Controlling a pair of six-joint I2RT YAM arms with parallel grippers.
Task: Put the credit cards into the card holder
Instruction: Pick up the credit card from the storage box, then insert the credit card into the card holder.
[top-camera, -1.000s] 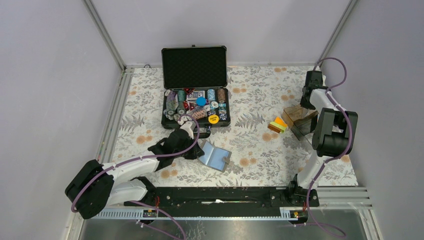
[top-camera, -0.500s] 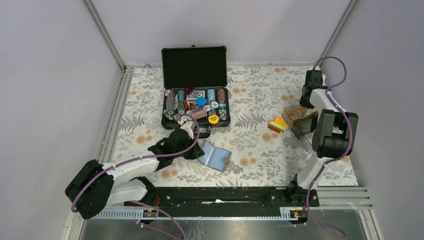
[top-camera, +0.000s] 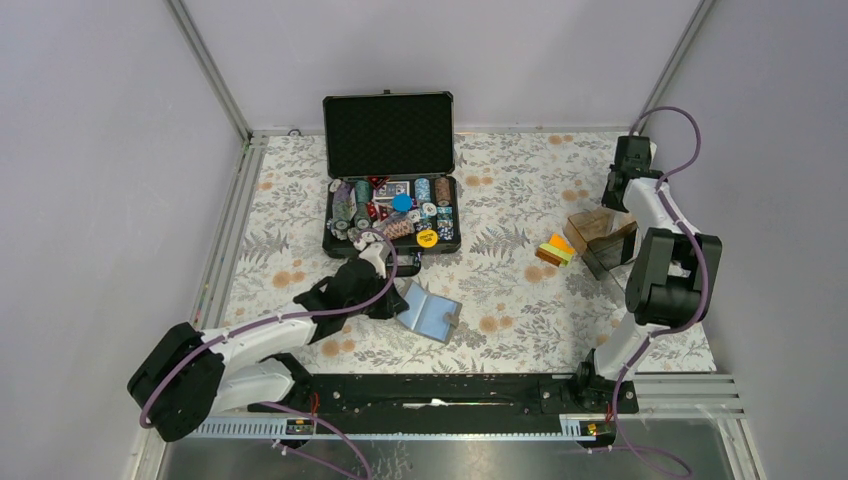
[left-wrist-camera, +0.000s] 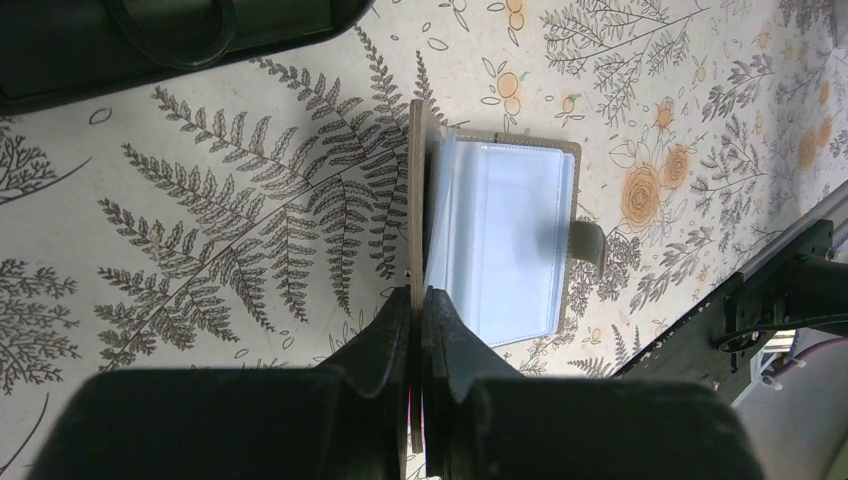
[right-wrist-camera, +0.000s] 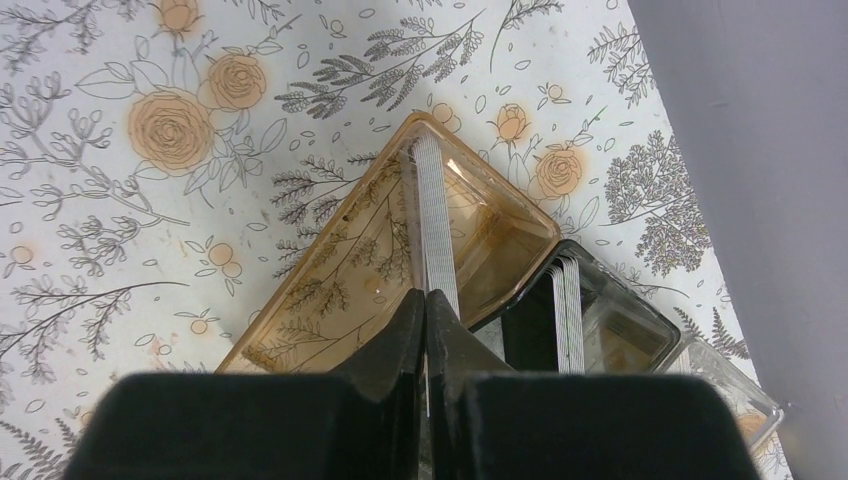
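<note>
The card holder lies open on the flowered table in front of the left arm. In the left wrist view its light blue panel lies flat and its other panel stands edge-on, pinched by my left gripper, which is shut on it. In the top view the left gripper is at the holder's left edge. The credit cards, an orange, yellow and green stack, lie on the table at the right. My right gripper is shut, raised above the back right corner, over the clear brownish box. It holds no card.
The open black chip case with chips and a card deck stands behind the left gripper. The clear brownish acrylic box and a darker box sit right of the cards, close to the right wall. A black rail runs along the near edge.
The right arm has shifted slightly right and back, its gripper now shut. The left gripper and the card holder have barely moved.
</note>
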